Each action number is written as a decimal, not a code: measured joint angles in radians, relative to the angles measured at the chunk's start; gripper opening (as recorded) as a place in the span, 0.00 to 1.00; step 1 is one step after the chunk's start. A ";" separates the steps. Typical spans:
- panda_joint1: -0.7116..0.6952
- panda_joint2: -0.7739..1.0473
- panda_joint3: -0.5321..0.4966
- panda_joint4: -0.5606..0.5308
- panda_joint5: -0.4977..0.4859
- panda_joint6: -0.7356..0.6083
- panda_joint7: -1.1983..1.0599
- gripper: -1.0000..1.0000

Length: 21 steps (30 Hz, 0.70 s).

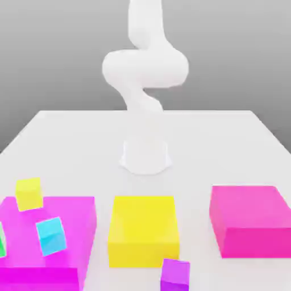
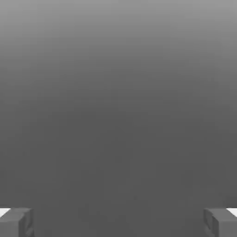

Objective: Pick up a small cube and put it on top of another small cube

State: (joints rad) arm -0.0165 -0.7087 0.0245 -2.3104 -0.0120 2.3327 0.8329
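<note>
From the exterior view's left, the cyan cube (image 1: 51, 235) perches tilted on the magenta block (image 1: 68, 227), so the cyan cube may slide off it, while the end effector (image 2: 118, 222) hangs spread and empty.

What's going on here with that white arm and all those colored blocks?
Nothing is being handled yet. The white robot arm stands upright at the back of the table, and its gripper is open with nothing between the fingers. The small purple cube sits in front of the big yellow block; the small cyan cube rests on a big magenta block.
</note>
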 joint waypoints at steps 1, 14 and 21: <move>-0.006 0.039 0.010 -0.004 -0.006 0.014 0.015 0.50; -0.055 0.514 0.104 -0.058 -0.088 0.183 0.199 0.50; -0.042 0.767 0.117 -0.087 -0.110 0.275 0.283 0.50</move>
State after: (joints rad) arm -0.0586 0.0580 0.1415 -2.3979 -0.1223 2.6075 1.1158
